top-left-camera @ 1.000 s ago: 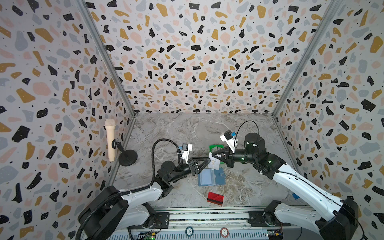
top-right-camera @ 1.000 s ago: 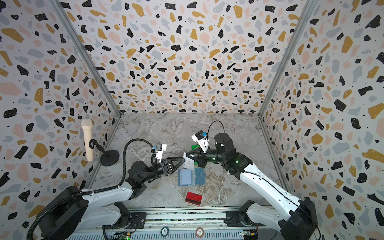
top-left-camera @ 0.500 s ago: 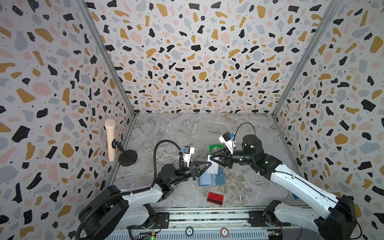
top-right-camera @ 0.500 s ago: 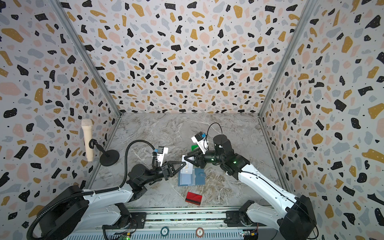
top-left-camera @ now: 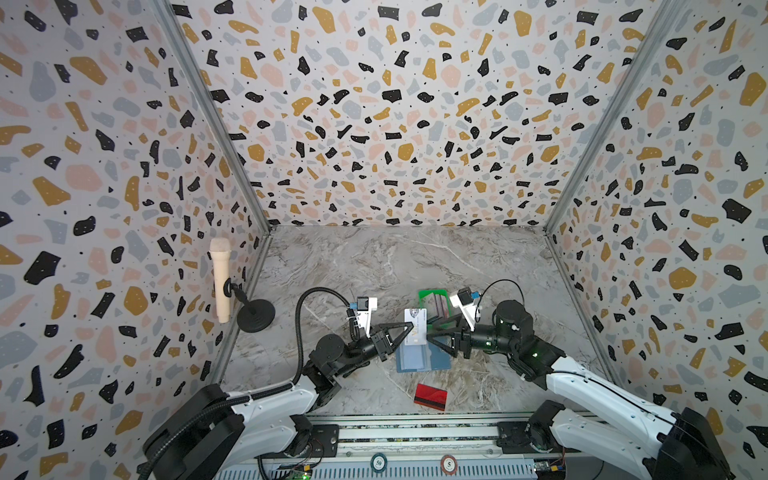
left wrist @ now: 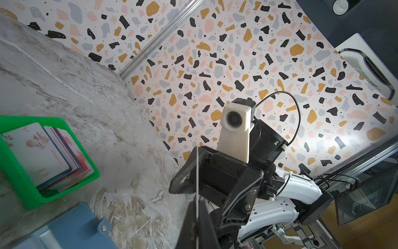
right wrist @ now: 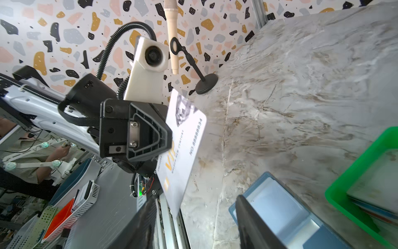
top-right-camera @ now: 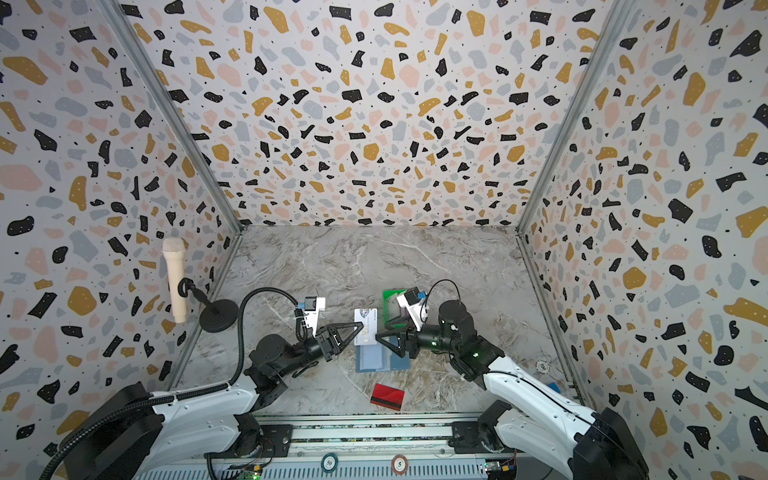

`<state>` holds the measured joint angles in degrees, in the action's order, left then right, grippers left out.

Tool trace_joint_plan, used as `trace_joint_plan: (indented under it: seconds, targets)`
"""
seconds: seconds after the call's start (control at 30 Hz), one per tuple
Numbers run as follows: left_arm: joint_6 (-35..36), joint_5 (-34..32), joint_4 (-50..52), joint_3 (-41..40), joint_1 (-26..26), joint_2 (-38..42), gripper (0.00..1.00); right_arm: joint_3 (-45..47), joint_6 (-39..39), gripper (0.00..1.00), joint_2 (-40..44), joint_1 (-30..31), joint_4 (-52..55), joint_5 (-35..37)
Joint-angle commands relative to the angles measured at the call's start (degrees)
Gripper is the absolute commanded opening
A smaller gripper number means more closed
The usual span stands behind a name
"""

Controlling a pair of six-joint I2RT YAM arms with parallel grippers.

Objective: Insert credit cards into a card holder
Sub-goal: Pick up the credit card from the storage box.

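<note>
- A cream microphone [top-left-camera: 219, 282] on a black stand is seen far to the left, by the wall.
- The left end effector [top-left-camera: 409, 329] is shut tight on a white card [top-left-camera: 419, 319], which is held up off the grey surface [top-left-camera: 374, 257].
- The blue card holder [top-left-camera: 424, 359] is laid open on the surface, just below the white card in both top views, and its clear sleeves are shown.
- A red card [top-left-camera: 431, 397] with a dark stripe is laid flat near the front edge, apart from the card holder.
- More cards [left wrist: 41, 155] are piled in a green tray [top-left-camera: 423, 295] just behind the card holder.
- The right end effector [top-left-camera: 431, 333] is held open with its fingers spread wide. The white card's end is seen between them, but nothing is gripped.
</note>
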<state>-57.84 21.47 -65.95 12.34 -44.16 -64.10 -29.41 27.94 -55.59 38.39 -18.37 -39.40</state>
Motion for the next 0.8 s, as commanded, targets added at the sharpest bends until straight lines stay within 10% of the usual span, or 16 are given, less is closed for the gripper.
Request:
trace_joint_plan:
  seconds: [0.0,0.63,0.77]
  targets:
    - [-0.71,0.02,-4.71,-0.65,-0.19,-1.57,0.0,-0.9,2.53,0.58,-0.34,0.28,-7.25,-3.83]
    - [-2.96,1.45,-8.49,-0.14,-0.65,-4.88,0.0,1.11,5.22,0.48,-4.14,-1.15,-11.94,-2.4]
    - [-2.8,1.69,-7.7,0.22,-0.72,-5.46,0.0,0.98,6.41,0.32,-5.61,-1.12,-14.94,-6.76]
